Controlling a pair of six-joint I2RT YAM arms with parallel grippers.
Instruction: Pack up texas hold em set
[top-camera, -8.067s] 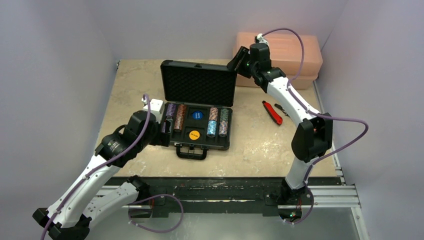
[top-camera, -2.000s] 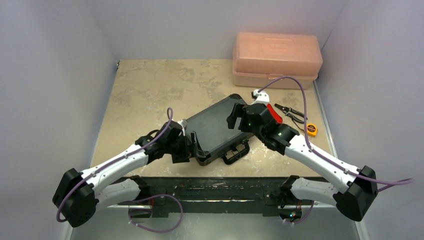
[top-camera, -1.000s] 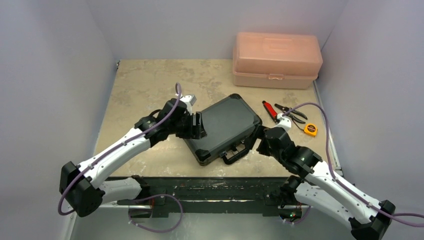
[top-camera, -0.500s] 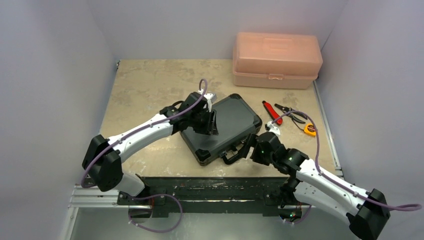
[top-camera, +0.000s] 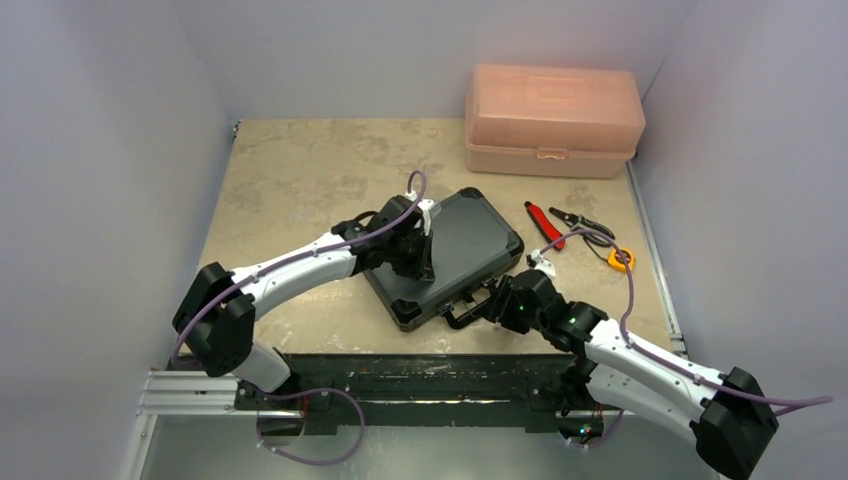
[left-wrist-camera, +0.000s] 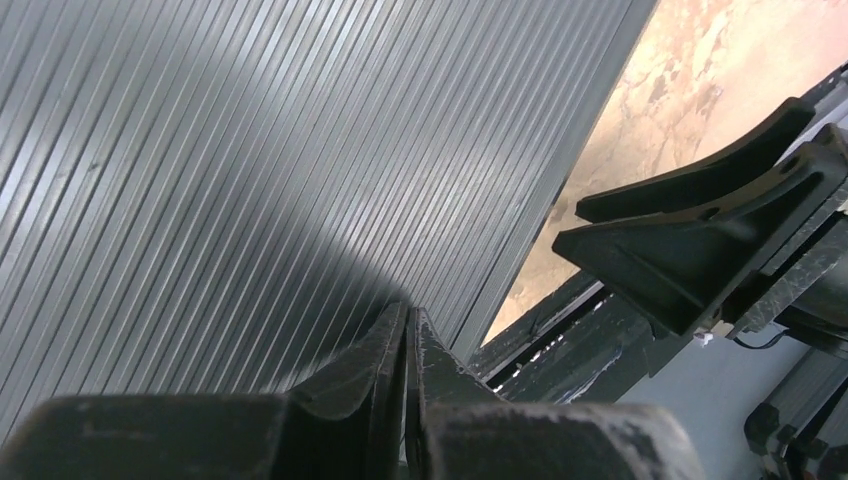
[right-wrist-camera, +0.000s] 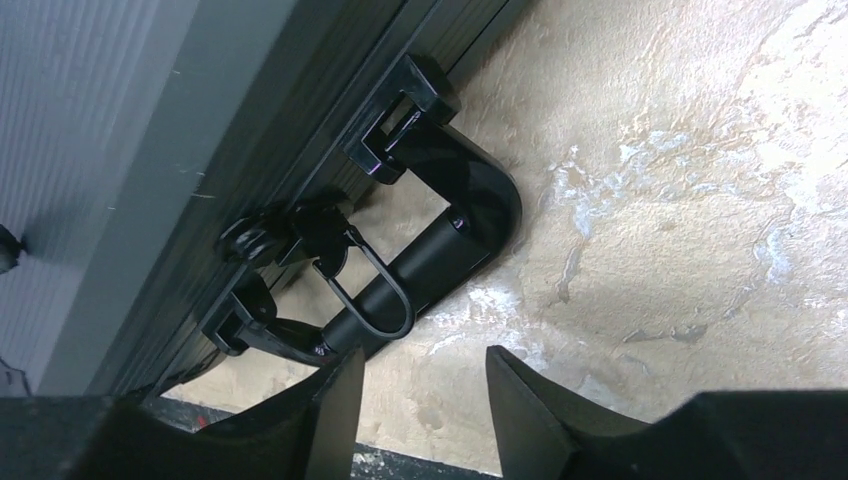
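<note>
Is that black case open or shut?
Shut. The black case lies flat, lid down on its base, only the ribbed outside showing. Whether its latch is fastened, I cannot tell.

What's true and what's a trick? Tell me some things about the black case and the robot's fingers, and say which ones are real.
1. The black case is shut. True.
2. The left fingers are wide open. False: they are pressed together over the case's ribbed lid.
3. The right fingers are squeezing the case's handle. False: they stand apart, and the handle lies past their tips.
4. The pink toolbox sits at the far right of the table. True.
5. The red-handled pliers lie on top of the case. False: they lie on the table, right of it.
</note>
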